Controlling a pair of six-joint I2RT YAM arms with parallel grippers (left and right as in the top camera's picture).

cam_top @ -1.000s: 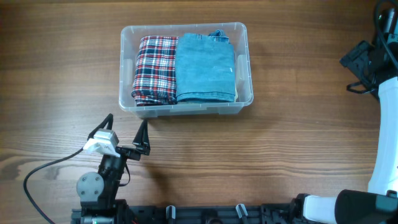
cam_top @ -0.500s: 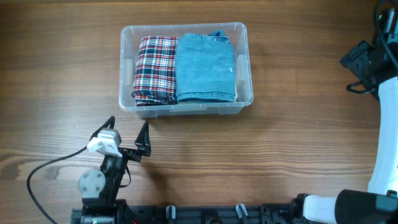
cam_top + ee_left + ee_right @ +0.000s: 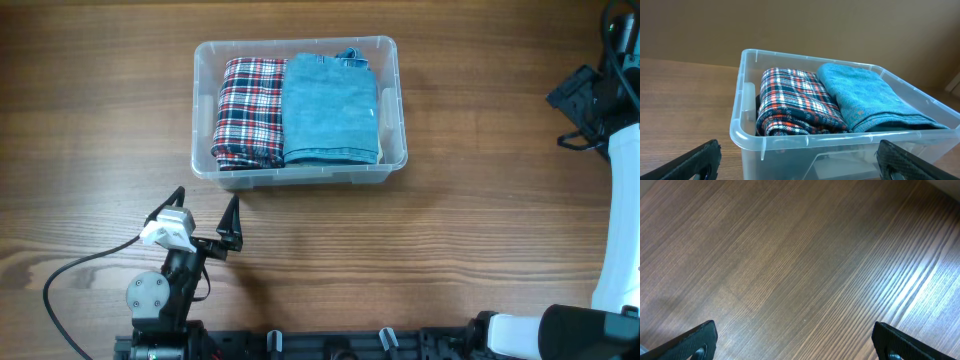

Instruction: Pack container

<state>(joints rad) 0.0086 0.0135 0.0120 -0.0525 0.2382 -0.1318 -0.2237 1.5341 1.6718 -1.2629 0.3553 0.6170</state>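
Note:
The clear plastic container [image 3: 391, 110] sits at the table's upper middle. Inside lie a folded red plaid garment [image 3: 249, 110] on the left and a folded blue denim garment [image 3: 330, 108] on the right. The left wrist view shows the container [image 3: 747, 135] close ahead with the plaid garment [image 3: 797, 107] and the blue garment [image 3: 870, 100] in it. My left gripper [image 3: 203, 214] is open and empty, just in front of the container's near left corner; its fingers frame the left wrist view [image 3: 800, 167]. My right gripper [image 3: 800, 345] is open and empty over bare wood at the far right [image 3: 580, 105].
The wooden table [image 3: 480, 230] surrounds the container. A black cable [image 3: 70, 275] runs from the left gripper toward the front left. The right arm's white link [image 3: 620, 230] stands along the right edge.
The left gripper shifted slightly nearer the front edge between the earliest frame and half a second ago, and has held still since. The right arm and the container have not moved.

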